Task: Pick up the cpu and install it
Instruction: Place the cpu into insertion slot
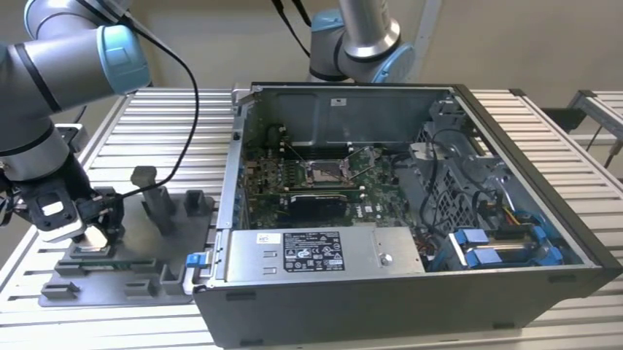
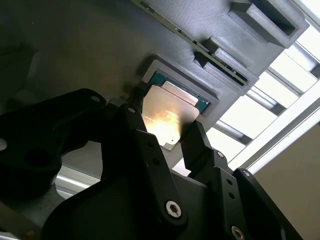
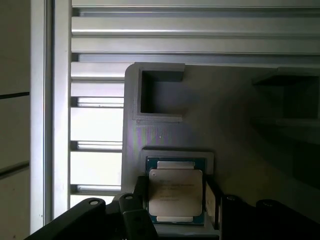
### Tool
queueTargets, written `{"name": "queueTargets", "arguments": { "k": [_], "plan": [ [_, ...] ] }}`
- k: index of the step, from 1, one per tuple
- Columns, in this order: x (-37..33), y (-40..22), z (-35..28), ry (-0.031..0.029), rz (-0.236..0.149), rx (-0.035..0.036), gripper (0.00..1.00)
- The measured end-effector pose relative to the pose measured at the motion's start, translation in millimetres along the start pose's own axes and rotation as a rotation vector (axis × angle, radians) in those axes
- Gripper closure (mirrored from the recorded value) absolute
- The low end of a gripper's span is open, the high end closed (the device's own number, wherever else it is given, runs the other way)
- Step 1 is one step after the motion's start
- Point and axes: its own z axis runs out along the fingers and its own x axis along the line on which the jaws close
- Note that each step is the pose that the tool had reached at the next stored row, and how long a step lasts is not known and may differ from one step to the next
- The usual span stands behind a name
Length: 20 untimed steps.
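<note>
Gripper (image 1: pixel 86 238) low over the grey tray (image 1: pixel 131 286) at the exterior view's left, on the slatted bench (image 1: pixel 550 135).

Cpu (image 3: pixel 175 192) lies flat, silver top up, in a shallow square pocket of the tray. A green border shows around the metal lid in both wrist views. In the second wrist view a bright glare sits on the cpu (image 2: pixel 167 114).

Gripper (image 2: pixel 165 129) drawn in narrow. My fingers (image 2: pixel 197 142) sit against two opposite edges of the cpu, with no gap that I can make out on either side. The chip is clamped but not lifted out of its pocket.

Open computer case (image 1: pixel 409 295) stands just beside the tray, toward the exterior view's right. Its motherboard socket (image 1: pixel 326 171) has its frame open and is well apart from me. Silver power-supply box (image 1: pixel 322 251) lies along the case's near wall.
</note>
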Motion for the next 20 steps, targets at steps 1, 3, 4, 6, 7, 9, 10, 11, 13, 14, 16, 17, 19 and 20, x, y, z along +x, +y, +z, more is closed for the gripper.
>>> {"name": "queueTargets", "arguments": {
  "k": [1,3,4,6,7,9,10,11,13,14,16,17,19,20],
  "plan": [
    [0.0,0.0,0.0,0.0,0.0,0.0002,1.0],
    [-0.1,0.2,-0.8,0.0008,0.0,0.0022,1.0],
    [0.0,0.2,-2.4,0.0014,0.0,0.0047,1.0],
    [0.1,0.3,-6.3,0.0016,0.0,0.009,1.0],
    [0.1,0.4,-8.3,0.0017,0.0,0.0105,1.0],
    [0.1,0.6,-12.6,0.0019,0.0,0.0122,1.0],
    [0.2,0.7,-14.6,0.002,0.0,0.0133,1.0],
    [0.2,0.8,-16.6,0.0021,0.0,0.0144,1.0],
    [0.3,1.1,-21.3,0.0022,0.0,0.0167,1.0],
    [0.4,1.4,-27.3,0.0026,0.0,0.0194,1.0],
    [0.5,1.8,-33.5,0.0028,0.0,0.0211,1.0],
    [0.5,1.9,-37.0,0.0029,0.0,0.0217,1.0],
    [0.6,2.3,-43.6,0.0033,0.0,0.0232,1.0],
    [0.7,2.4,-46.9,0.0034,0.0,0.0239,1.0]
  ]
}}
